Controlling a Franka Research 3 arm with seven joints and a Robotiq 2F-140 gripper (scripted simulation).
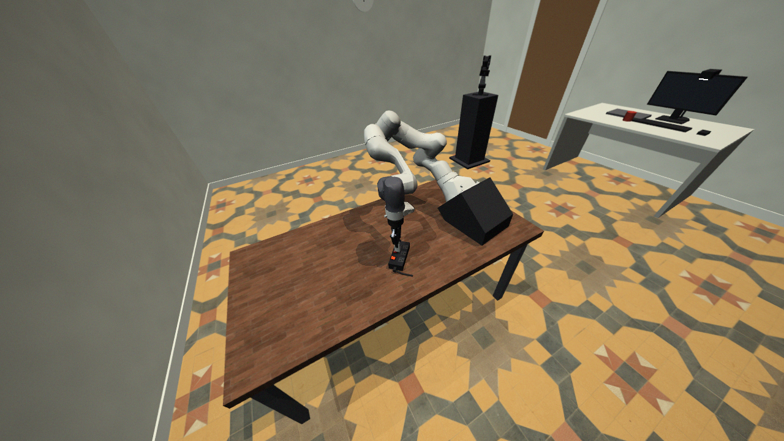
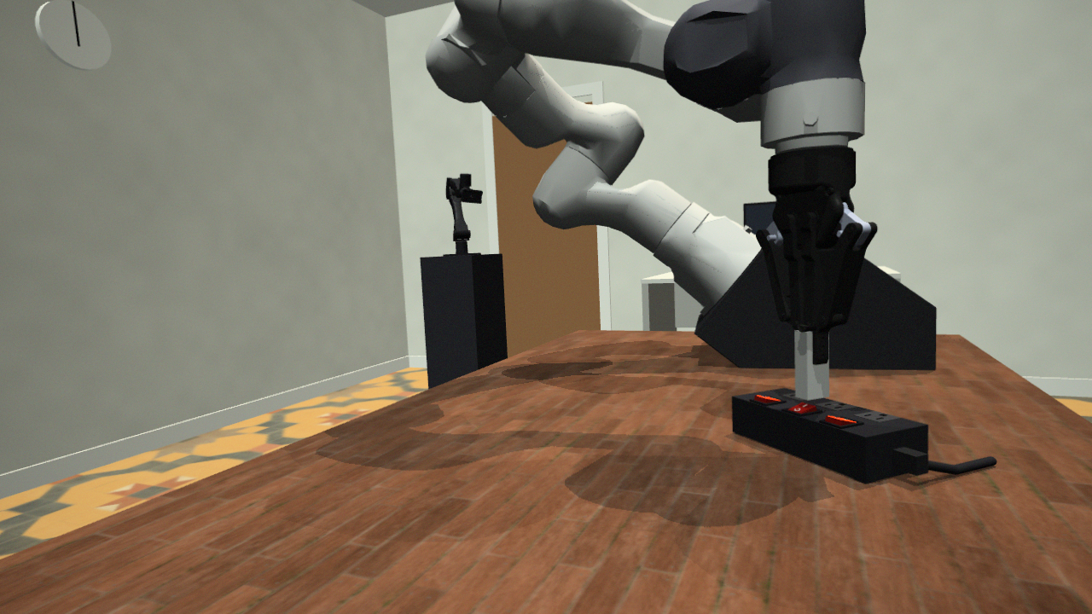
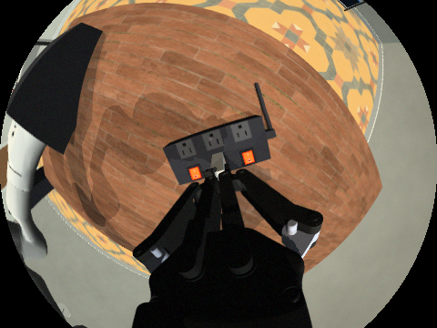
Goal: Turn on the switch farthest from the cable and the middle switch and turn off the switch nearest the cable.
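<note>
A black power strip (image 2: 828,431) lies flat on the wooden table, right way up, with three red rocker switches along one side and its cable (image 2: 958,464) at the right end. It also shows in the top view (image 1: 399,255) and in the wrist view (image 3: 218,152). My gripper (image 2: 809,390) is shut and empty, pointing straight down, with its fingertips on the middle switch (image 2: 803,408). In the wrist view the fingertips (image 3: 218,171) cover the middle switch, between the far switch (image 3: 195,173) and the switch nearest the cable (image 3: 248,157), which both glow red-orange.
The robot's black base block (image 1: 474,210) stands at the table's back right. A black pedestal with a small robot arm stands on the floor behind the table. A white desk with a monitor (image 1: 658,131) stands across the room.
</note>
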